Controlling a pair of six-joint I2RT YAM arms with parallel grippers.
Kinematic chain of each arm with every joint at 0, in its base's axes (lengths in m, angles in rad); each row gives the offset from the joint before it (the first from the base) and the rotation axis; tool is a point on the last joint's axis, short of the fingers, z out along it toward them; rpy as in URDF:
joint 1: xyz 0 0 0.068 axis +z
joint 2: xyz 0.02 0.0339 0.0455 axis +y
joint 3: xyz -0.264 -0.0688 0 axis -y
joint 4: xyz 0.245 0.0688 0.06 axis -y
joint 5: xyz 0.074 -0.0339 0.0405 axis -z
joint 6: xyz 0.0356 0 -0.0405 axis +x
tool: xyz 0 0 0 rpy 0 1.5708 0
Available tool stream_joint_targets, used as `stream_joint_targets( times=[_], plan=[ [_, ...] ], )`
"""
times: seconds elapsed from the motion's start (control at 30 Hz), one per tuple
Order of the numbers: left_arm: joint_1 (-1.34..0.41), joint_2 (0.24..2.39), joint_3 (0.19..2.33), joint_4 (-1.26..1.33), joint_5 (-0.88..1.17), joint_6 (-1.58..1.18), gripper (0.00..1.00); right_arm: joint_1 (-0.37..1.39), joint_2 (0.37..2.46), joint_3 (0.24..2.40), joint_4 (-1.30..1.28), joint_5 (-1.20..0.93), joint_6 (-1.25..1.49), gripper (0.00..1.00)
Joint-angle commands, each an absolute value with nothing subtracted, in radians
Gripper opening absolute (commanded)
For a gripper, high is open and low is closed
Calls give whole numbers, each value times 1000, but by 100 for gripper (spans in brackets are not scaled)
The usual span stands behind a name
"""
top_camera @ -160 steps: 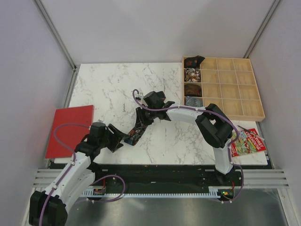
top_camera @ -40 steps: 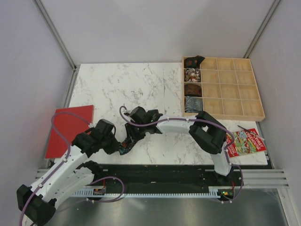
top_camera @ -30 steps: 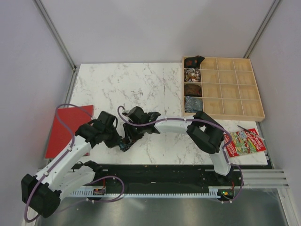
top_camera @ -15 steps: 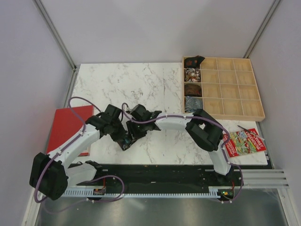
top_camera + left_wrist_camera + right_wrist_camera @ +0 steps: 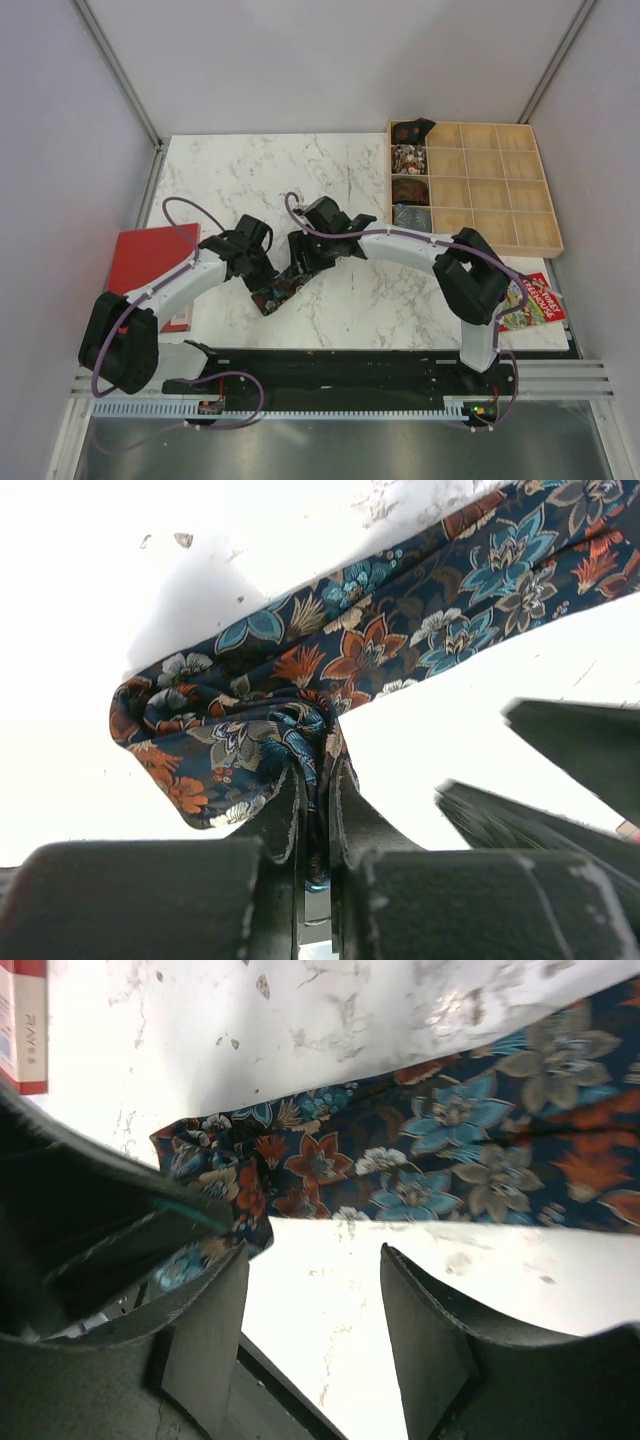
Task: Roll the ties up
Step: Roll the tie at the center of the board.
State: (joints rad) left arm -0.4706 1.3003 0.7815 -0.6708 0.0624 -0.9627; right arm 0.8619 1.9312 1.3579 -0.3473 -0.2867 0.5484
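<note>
A dark tie (image 5: 420, 630) with red, blue and orange flowers lies on the marble table (image 5: 230, 180), its near end folded into a small bunch. In the top view the tie (image 5: 278, 293) sits between the two arms near the front edge. My left gripper (image 5: 315, 775) is shut on the bunched end. My right gripper (image 5: 312, 1260) stands open just beside the tie (image 5: 450, 1150), nothing between its fingers (image 5: 205, 1330). In the top view the left gripper (image 5: 262, 283) and the right gripper (image 5: 300, 265) are close together.
A wooden compartment tray (image 5: 500, 190) at the back right holds several rolled ties (image 5: 407, 160) in its left column. A flat red board (image 5: 145, 265) lies at the left edge. A colourful booklet (image 5: 530, 300) lies at the front right.
My right gripper has opened and let go of the tie, staying close beside it. My left gripper has shut on the tie's end.
</note>
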Motion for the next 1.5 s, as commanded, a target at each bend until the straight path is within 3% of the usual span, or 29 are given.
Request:
stream_joint_targets(
  times=[0.0,0.07,0.2,0.27,0.37,0.4,0.5,0.63,1.0,1.27,1.47],
  plan=[
    [-466,1359,825,-638,26,-926,2,816,1809,1313,-405,-223,506,64],
    [-465,1376,844,-634,26,-930,3,795,1769,1278,-413,-219,494,64],
    [-465,1416,873,-627,28,-930,20,779,1717,1229,-414,-215,486,64],
    [-462,1425,891,-627,28,-931,23,779,1698,1206,-414,-218,486,64],
    [-459,1425,916,-629,44,-934,49,778,1677,1184,-408,-222,489,64],
    [-459,1419,920,-630,49,-933,66,778,1672,1180,-405,-224,489,64],
    [-459,1372,937,-637,38,-925,91,781,1660,1177,-396,-239,491,63],
    [-446,1313,992,-721,12,-902,96,781,1660,1203,-390,-261,492,63],
    [-422,1027,957,-908,-103,-885,92,802,1779,1362,-391,-330,497,65],
    [-422,684,724,-871,-135,-968,89,839,1913,1479,-374,-365,509,66],
    [-422,614,623,-859,-94,-1006,87,864,2011,1558,-397,-353,515,66]
  ],
)
